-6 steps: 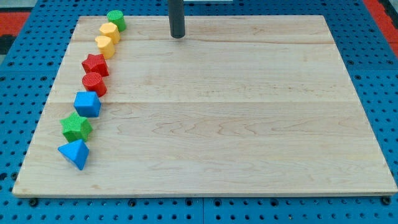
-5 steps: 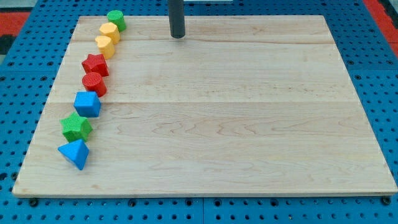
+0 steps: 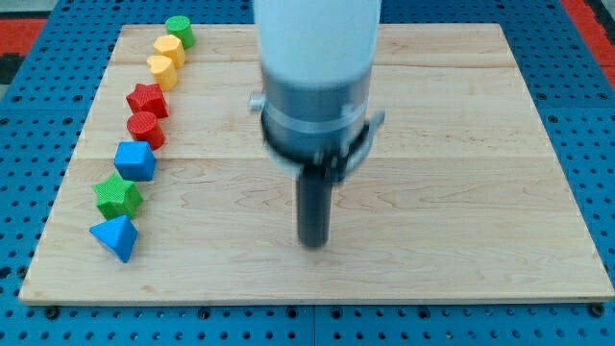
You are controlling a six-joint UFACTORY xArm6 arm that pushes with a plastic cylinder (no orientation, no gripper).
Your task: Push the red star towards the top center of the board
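The red star (image 3: 147, 99) lies near the board's left edge, in a curved line of blocks. My tip (image 3: 313, 241) is at the lower middle of the wooden board (image 3: 442, 173), far to the right of and below the red star, touching no block. The white arm body above the rod hides part of the board's top middle.
Along the left edge, from the top: a green cylinder (image 3: 179, 31), two yellow blocks (image 3: 170, 49) (image 3: 162, 70), then below the star a red cylinder (image 3: 145, 129), a blue block (image 3: 135, 160), a green star (image 3: 117, 196) and a blue block (image 3: 115, 236).
My tip has moved from the top centre of the board down to the lower middle; the arm body now fills the upper middle of the view. No block has moved.
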